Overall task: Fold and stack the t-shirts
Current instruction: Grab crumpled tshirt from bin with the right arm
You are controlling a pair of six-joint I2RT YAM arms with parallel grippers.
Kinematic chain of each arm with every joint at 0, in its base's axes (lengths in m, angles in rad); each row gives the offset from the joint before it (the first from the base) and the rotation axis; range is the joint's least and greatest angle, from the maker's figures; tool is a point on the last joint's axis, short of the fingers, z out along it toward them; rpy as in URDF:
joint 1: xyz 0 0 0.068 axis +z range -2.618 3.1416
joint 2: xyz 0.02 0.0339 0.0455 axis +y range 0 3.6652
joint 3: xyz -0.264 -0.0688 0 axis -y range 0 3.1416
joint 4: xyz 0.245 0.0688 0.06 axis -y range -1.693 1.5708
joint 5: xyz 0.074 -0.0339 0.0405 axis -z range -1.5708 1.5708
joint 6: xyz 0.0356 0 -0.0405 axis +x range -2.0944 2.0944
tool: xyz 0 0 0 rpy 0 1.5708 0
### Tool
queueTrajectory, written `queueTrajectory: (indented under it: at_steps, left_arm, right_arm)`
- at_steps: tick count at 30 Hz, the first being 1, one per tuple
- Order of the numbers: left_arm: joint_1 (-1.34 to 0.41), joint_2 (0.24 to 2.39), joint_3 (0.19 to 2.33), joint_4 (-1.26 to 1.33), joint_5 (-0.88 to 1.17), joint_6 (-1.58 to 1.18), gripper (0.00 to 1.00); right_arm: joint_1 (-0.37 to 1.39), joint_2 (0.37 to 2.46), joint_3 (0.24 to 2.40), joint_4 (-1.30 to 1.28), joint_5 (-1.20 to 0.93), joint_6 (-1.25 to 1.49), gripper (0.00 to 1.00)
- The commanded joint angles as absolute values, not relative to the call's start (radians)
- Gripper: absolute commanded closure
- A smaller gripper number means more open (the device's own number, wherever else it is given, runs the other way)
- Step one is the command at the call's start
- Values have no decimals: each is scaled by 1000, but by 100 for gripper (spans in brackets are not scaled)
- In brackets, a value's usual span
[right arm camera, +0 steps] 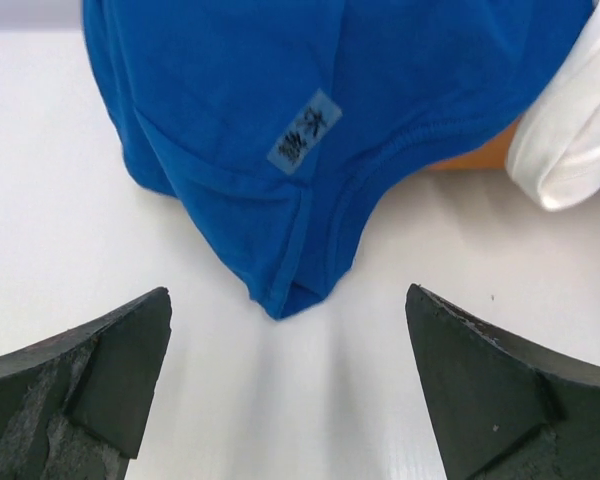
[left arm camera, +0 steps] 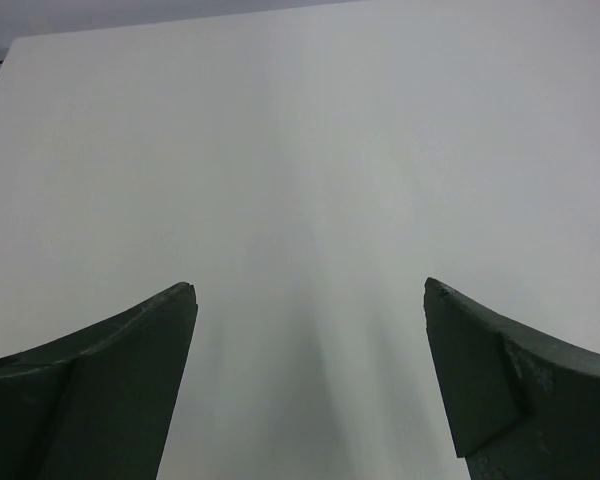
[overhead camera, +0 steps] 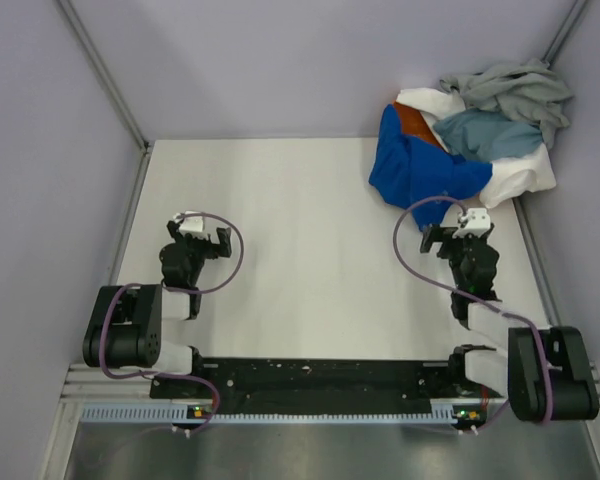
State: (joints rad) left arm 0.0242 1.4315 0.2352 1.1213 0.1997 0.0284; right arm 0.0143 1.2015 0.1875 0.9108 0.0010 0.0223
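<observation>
The t-shirts lie in a crumpled pile at the table's back right corner: a royal blue tee (overhead camera: 420, 170) in front, an orange one (overhead camera: 415, 122) peeking out behind it, a white one (overhead camera: 525, 175), and a slate-blue one (overhead camera: 485, 135) on top. My right gripper (overhead camera: 458, 235) is open and empty just in front of the pile. In the right wrist view the gripper (right arm camera: 288, 290) has its jaws wide apart at the royal blue tee's (right arm camera: 310, 80) lowest corner, with orange (right arm camera: 480, 158) and white (right arm camera: 570, 140) cloth at the right. My left gripper (overhead camera: 196, 240) is open and empty over bare table (left arm camera: 310, 290).
A grey tee (overhead camera: 520, 90) tops the pile against the back corner. Lilac walls enclose the white table (overhead camera: 300, 220) on the left, back and right. The arm bases and a black rail (overhead camera: 320, 375) run along the near edge.
</observation>
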Motion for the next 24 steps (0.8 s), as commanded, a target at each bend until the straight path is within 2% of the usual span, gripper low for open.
queueTrajectory:
  at_steps: [1,5,7,9,10,15,20,24]
  left_arm:
    - [12,1431,259,1149,179,41,3]
    - [14,1421,264,1143,181,37,4]
    - [14,1347,355,870,179,32,2]
    - [14,1298,542,548,215,60,2]
    - [12,1302,627,473,239,90,4]
    - [3,1344,854,152,348,150,7]
    - [5,1322,954,-44,406,186,8]
    - [5,1298,989,-146,442,192,8]
  right_arm:
    - [6,1019,264,708,-60,67,1]
    - [6,861,322,570,-126,123,1]
    - [6,807,411,439,-141,152,1]
    - [6,798,544,271,-108,163,1]
    - [6,808,608,199,-69,173,1]
    - [-23,986,978,-138,116,158,2]
    - [-119,1208,1294,-284,38,192,9]
    - [-216,1363,1449,-296,29,250,16]
